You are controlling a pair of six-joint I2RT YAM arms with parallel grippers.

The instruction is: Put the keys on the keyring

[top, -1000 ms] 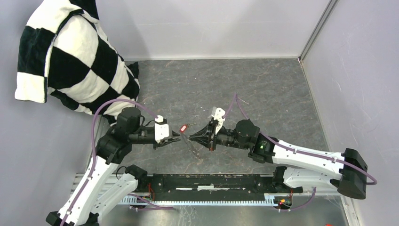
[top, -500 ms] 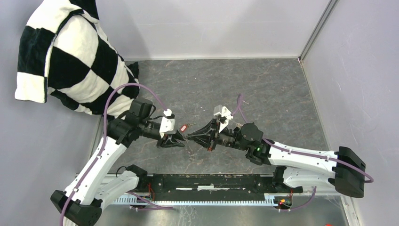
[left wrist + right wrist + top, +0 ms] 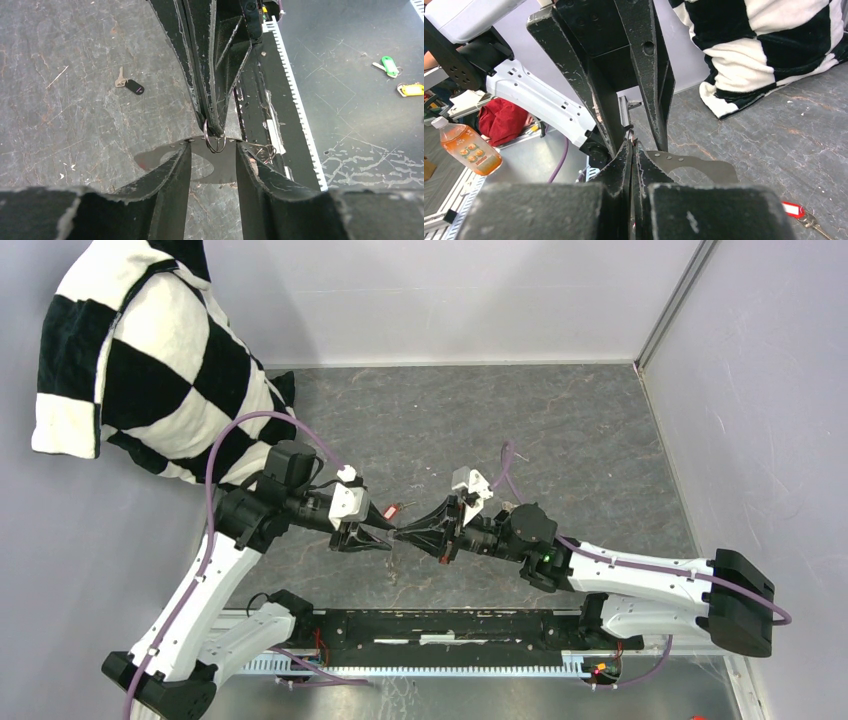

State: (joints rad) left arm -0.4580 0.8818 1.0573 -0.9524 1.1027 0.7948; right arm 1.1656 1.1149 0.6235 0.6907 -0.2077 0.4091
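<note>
left gripper [image 3: 385, 536] closed in, jaws widened — now open astride keyring [image 3: 214, 140] | right gripper [image 3: 213, 129] pinching it | red key [image 3: 397, 508], black key [image 3: 129, 84] unthreaded — regrasp likely

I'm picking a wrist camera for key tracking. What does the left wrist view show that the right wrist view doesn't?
Only left wrist: the black-headed key on the table, the keyring pinched in the right gripper, and a green tag and a yellow tag off the table. Only right wrist: the red-tagged key, the checkered cushion, an orange bottle. Both: the table and the open left gripper facing the right one tip to tip.
</note>
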